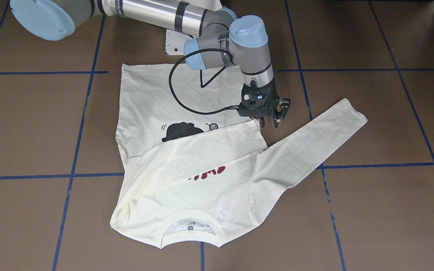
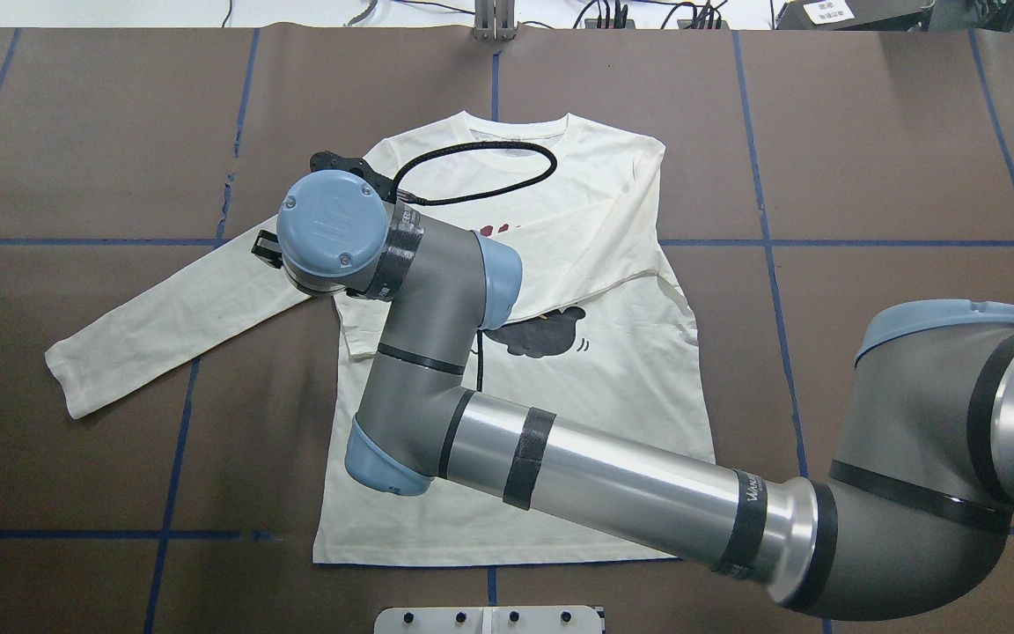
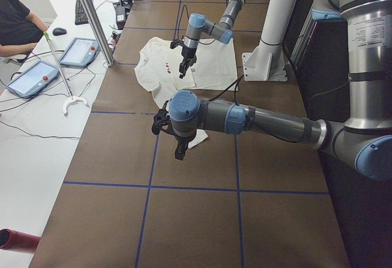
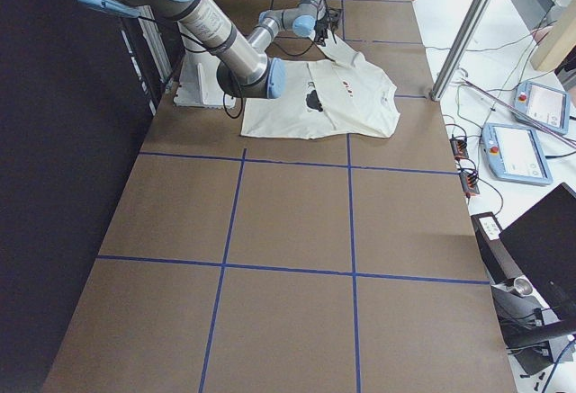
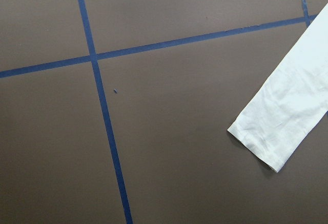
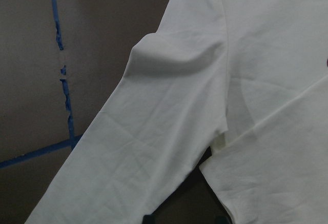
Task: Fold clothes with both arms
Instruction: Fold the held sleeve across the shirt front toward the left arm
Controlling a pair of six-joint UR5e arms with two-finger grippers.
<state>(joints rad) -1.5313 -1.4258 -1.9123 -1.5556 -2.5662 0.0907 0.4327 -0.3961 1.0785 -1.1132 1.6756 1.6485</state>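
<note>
Neckline nearest the front-facing lens, the T-shirt is lying print side up on the table, and you are looking at a fold that appears roughly a third done. One sleeve is lying crossed over the chest, hiding part of the cat print and the maroon lettering. The other sleeve is stretching out flat toward the robot's left, and the body is waiting unfolded. Your right arm is reaching across the garment from the robot's right, its wrist pointing down at a slant. The right gripper is hanging just beyond the folded sleeve's end with its fingers slightly open and nothing between them. Your left arm is reaching high over bare table beside the outstretched cuff. The left gripper is showing only in a side view, so you cannot tell whether it is spread or closed.
</note>
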